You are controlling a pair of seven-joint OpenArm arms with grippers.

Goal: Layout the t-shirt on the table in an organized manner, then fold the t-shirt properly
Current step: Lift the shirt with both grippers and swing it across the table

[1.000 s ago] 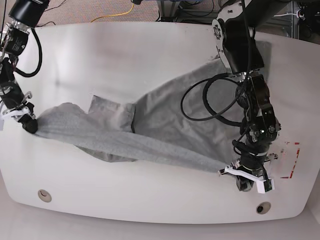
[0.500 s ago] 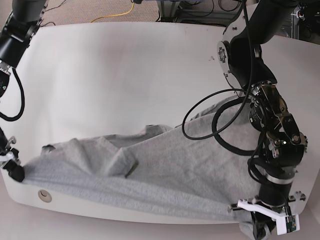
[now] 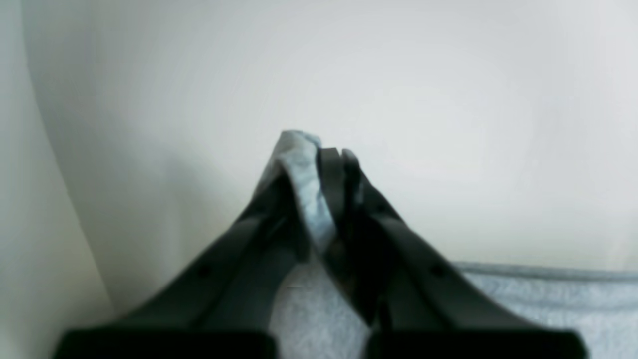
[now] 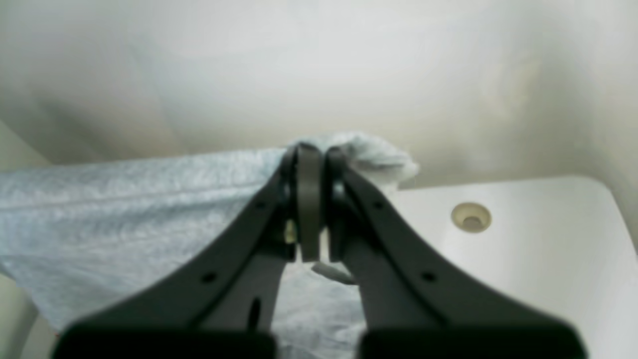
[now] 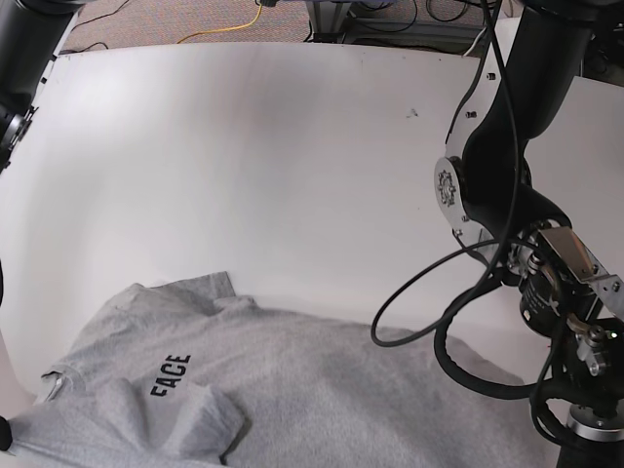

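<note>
T-shirt [image 5: 292,390] draped over near edge of surface [image 5: 244,146], lettering up. Left gripper [image 3: 319,154] and right gripper [image 4: 311,152] each pinching a fabric corner. Keep both pinches firm, hold tension even, lower flat without bunching.

Our left gripper [image 3: 319,154] is clamped tight on a pinch of the t-shirt [image 3: 304,184], its black fingers meeting at the tips. Our right gripper [image 4: 311,152] is likewise closed on a bunched edge of the cloth. In the base view our left arm [image 5: 507,166] bends down low at the near right, cables looping by its wrist.
</note>
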